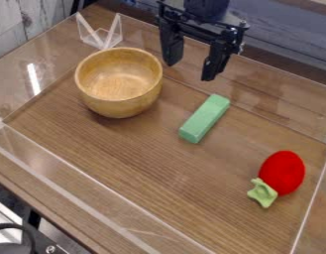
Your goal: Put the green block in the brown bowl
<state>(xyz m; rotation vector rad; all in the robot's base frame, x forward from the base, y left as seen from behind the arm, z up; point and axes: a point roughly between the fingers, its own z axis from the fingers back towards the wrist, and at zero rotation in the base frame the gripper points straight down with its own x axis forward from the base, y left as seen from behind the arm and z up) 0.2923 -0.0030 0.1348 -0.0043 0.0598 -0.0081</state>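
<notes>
A green block (205,118) lies flat on the wooden table, angled, right of centre. The brown bowl (119,82), wooden and with nothing showing inside, stands to its left toward the back. My gripper (190,63) hangs above and behind the block, right of the bowl, pointing down. Its two black fingers (213,62) stand apart with nothing between them, so it is open and touches neither object.
A red strawberry-like toy (280,173) with a green leaf lies at the front right. Clear plastic walls (47,169) ring the table. A clear folded piece (96,35) stands behind the bowl.
</notes>
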